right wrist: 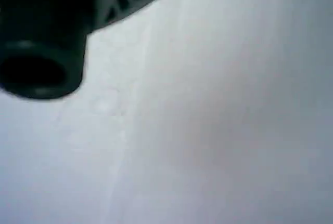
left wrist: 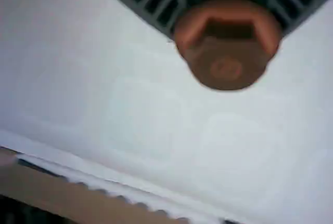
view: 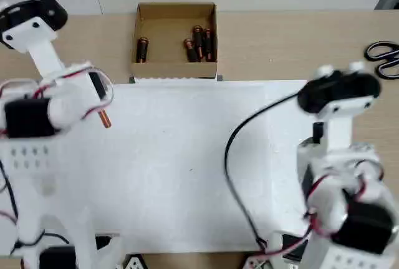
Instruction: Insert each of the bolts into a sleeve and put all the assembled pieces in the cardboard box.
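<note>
My left gripper (view: pixel 100 105) hangs over the left part of the white mat and is shut on a copper-coloured bolt (view: pixel 106 119). The bolt's end sticks out below the jaws. In the left wrist view the bolt's head (left wrist: pixel 227 47) faces the camera. My right gripper (view: pixel 318 133) is over the mat's right edge, shut on a black sleeve (right wrist: pixel 39 63) whose open end shows dark and round. The cardboard box (view: pixel 167 32) stands at the back, just beyond the mat. Several assembled pieces (view: pixel 198 43) lie in it.
A white foam mat (view: pixel 187 163) covers the middle of the wooden table. Black scissors (view: pixel 383 58) lie at the far right. A black cable (view: pixel 234 156) curves across the mat from the right arm toward the front edge.
</note>
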### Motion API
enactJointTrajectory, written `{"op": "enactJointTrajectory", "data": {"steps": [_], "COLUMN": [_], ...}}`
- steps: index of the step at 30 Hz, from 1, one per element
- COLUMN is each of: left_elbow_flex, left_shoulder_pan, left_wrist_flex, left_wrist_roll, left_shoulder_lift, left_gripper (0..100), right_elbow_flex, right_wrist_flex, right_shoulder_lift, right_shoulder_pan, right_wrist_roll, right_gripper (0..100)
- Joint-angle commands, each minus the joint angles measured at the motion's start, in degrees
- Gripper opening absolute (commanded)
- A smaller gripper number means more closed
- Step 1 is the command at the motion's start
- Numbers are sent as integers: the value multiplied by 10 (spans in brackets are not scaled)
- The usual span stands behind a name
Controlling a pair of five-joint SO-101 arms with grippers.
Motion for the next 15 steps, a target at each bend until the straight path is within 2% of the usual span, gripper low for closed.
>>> {"op": "enactJointTrajectory", "data": {"steps": [1, 5, 10, 13, 15], "left_elbow_flex": [-24, -14, 44, 97, 138], "left_shoulder_pan": [25, 30, 28, 31, 31], "left_wrist_flex": [1, -16, -54, -80, -106], "left_wrist_roll": [-29, -33, -34, -69, -94], "left_shoulder_lift": [-62, -92, -136, -176, -210], "left_gripper": [6, 6, 6, 6, 6], "right_elbow_flex": [79, 198, 324, 384, 398], "right_wrist_flex": [-54, -131, -174, -188, -193], "right_shoulder_lift": [-92, -215, -363, -436, -429], "right_shoulder_pan": [-22, -29, -56, -80, -85], "right_wrist_roll": [-9, -9, -9, -9, -10], "right_gripper": [4, 3, 3, 3, 3]}}
